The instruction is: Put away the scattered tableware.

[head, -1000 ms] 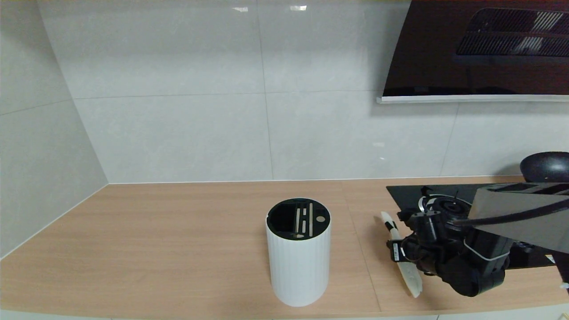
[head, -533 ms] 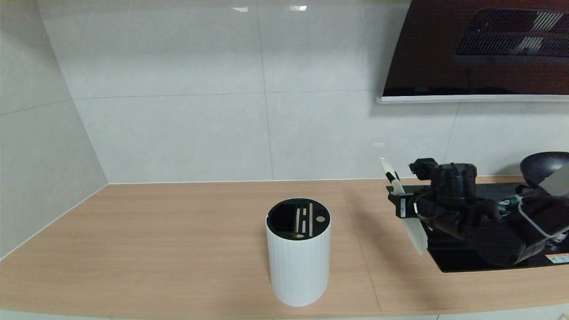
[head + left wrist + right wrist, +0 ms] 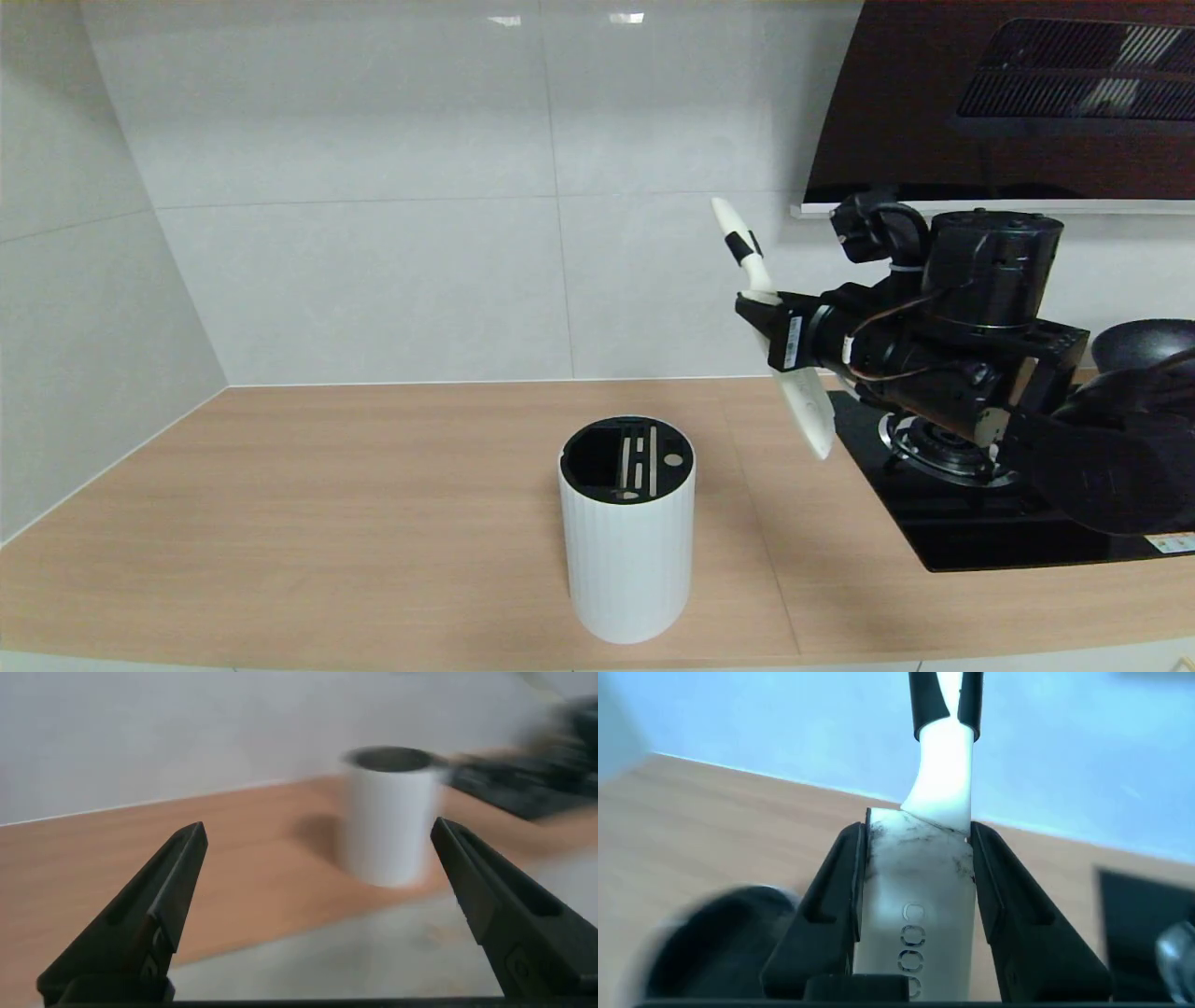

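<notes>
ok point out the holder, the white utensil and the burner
holder [image 3: 627, 551], head view, ribbed side wall
utensil [image 3: 808, 411], head view, broad lower end
burner [image 3: 934, 457], head view, metal ring on the stove

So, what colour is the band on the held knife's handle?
The band is black; the right wrist view shows it best.
</notes>
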Motion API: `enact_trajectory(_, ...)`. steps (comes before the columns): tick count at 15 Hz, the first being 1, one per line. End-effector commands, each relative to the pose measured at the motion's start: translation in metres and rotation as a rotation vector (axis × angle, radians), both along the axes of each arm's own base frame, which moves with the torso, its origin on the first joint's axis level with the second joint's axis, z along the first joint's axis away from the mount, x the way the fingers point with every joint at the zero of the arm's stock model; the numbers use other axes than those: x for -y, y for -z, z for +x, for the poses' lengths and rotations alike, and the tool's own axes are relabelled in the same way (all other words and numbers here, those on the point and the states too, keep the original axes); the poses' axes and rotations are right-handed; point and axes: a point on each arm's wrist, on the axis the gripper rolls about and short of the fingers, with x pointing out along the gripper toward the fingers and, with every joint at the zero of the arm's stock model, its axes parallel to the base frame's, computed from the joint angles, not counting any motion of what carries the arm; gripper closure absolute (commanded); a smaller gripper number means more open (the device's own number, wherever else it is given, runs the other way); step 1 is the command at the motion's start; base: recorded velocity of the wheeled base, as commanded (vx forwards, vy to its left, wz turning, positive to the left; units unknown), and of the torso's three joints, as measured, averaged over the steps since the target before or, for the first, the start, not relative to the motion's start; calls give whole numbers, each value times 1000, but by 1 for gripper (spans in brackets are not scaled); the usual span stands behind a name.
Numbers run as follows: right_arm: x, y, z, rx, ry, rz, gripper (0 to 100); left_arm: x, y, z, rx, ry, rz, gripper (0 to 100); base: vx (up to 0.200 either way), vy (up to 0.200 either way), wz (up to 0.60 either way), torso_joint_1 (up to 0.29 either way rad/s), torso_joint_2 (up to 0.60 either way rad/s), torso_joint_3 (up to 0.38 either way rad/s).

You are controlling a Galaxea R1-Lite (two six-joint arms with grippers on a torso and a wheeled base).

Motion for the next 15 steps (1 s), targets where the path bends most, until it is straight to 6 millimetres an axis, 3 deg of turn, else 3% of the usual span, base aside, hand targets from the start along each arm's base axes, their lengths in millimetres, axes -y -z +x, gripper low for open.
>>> enact_trajectory(1, -17, -9, -22, 24, -73, 17, 100, 7, -72, 79, -279, 258, -40, 0, 0, 0, 0, 0, 0, 0)
enact_trajectory(3, -27, -6, -35, 12, -122, 11, 100, 20, -98, 129, -348, 354, -111, 0, 0, 0, 0, 0, 0, 0)
enact_trajectory(6, -47, -1, -55, -5, -203, -2, 100, 58, -111, 166, -402, 538, -321, 0, 0, 0, 0, 0, 0, 0)
enact_trajectory(8, -51, -1, -60, -5, -220, 3, 100, 76, -106, 190, -466, 583, -449, 0, 0, 0, 0, 0, 0, 0)
enact_trajectory(11, -55, 2, -68, -6, -246, 2, 100, 90, -100, 209, -509, 599, -574, 0, 0, 0, 0, 0, 0, 0)
enact_trajectory(15, -61, 1, -81, -1, -280, 6, 100, 103, -82, 235, -493, 509, -608, 0, 0, 0, 0, 0, 0, 0)
